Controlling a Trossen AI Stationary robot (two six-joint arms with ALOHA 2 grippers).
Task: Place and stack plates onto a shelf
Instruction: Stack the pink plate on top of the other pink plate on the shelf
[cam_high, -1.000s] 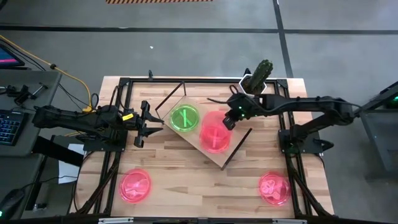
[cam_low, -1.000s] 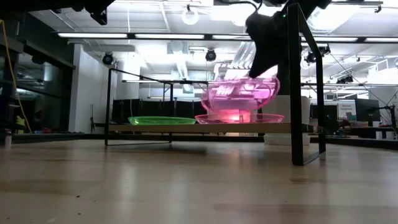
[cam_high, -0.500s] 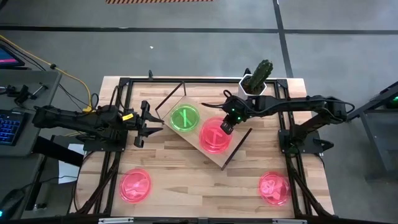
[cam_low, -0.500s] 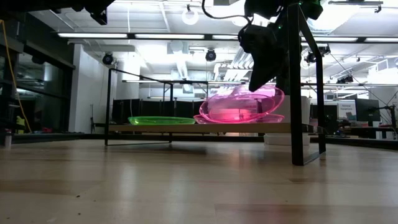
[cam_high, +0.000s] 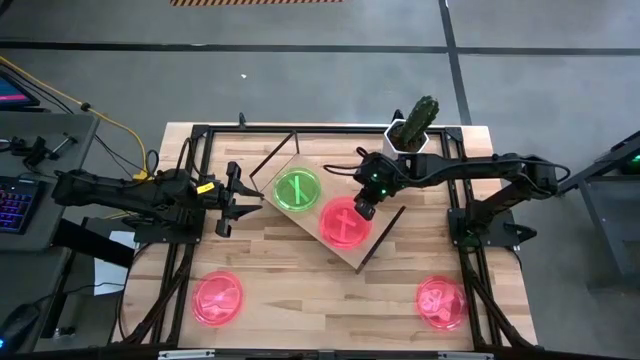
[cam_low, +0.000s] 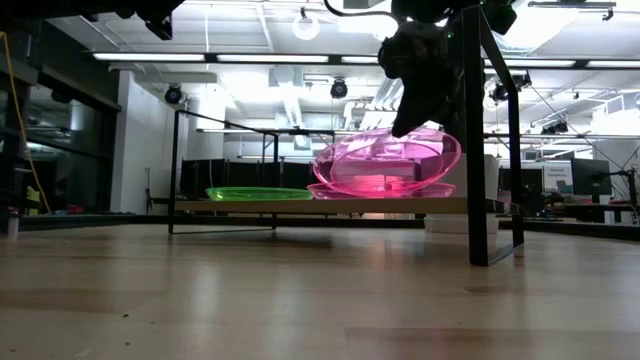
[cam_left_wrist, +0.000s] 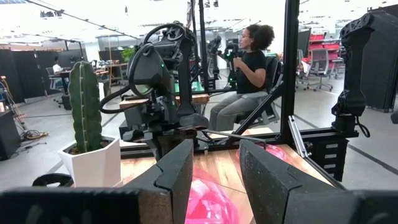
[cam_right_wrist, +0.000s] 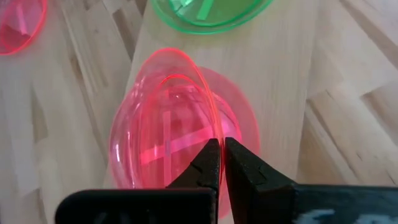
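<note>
A translucent pink-red round plastic plate (cam_right_wrist: 163, 124) hangs from your right gripper (cam_right_wrist: 220, 152), whose two dark fingers are pinched shut on its rim. From the table-height camera this held plate (cam_low: 388, 160) is tilted, its lower edge resting inside a second pink-red plate (cam_low: 380, 189) that lies flat on the shelf. That shelf is a rectangular light wooden board (cam_high: 305, 222) on a thin dark wire frame, set at an angle in the middle of the table. From above, the right gripper (cam_high: 363, 208) sits at the far-right edge of the pink-red plates (cam_high: 343, 222). Just beside them on the same board lies a bright green translucent plate (cam_high: 297, 190), flat, with a straight bar mark inside.

Two more pink-red plates rest on the wooden tabletop near the front edge, one at the left (cam_high: 218, 297) and one at the right (cam_high: 441, 301), both well apart from the shelf.

Your left gripper (cam_high: 240, 198) waits just beside the shelf's left side, its fingers parted and holding nothing. A green cactus in a white pot (cam_high: 413, 124) stands at the table's far edge. Through the left wrist camera, a person (cam_left_wrist: 246, 73) sits in the room beyond.
</note>
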